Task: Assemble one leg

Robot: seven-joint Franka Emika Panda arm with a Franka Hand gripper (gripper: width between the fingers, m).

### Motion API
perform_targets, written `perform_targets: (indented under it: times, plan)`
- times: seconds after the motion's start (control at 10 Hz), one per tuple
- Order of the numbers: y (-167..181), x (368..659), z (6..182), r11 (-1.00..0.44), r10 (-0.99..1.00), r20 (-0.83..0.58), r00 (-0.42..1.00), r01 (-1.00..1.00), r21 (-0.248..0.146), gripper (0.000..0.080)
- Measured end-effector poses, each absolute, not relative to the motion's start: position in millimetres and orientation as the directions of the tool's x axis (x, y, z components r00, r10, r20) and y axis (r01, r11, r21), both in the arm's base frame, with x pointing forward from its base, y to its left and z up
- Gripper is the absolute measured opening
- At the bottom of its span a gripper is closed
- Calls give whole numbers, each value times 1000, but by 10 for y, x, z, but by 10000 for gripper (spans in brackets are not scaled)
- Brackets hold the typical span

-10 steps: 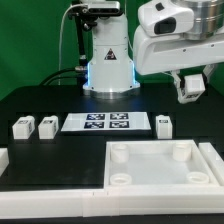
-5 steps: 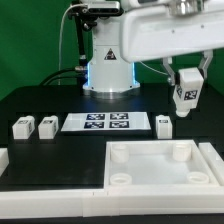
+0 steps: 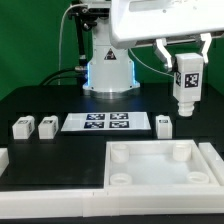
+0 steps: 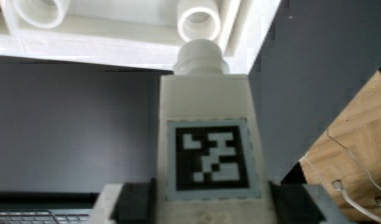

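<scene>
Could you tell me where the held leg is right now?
In the exterior view's upper right, the leg hangs upright in the tool, in mid-air, above and right of the loose leg beside the marker board.

Exterior view: the table (image 3: 50, 100) is seen from slightly above, at mid-range, facing the arm base (image 3: 108, 62). Wrist view: directed down along the leg (image 4: 208, 130), very close. Leg and tray (image 3: 150, 149) are covered by both views.

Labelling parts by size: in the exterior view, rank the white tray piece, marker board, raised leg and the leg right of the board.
1. white tray piece
2. marker board
3. raised leg
4. leg on the table
The two legs' gap is unsure: nearness may enlarge the raised one.
</scene>
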State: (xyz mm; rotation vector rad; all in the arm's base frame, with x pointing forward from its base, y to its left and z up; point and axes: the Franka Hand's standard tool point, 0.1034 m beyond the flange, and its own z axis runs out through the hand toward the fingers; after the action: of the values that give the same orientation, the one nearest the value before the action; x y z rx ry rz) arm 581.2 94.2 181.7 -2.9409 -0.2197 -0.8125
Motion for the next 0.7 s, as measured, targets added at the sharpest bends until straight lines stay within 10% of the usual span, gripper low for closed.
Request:
perform_targets:
  times: [0.7]
  plan:
    - [966,6235,1265,-985,109,535,838,163,-54,292]
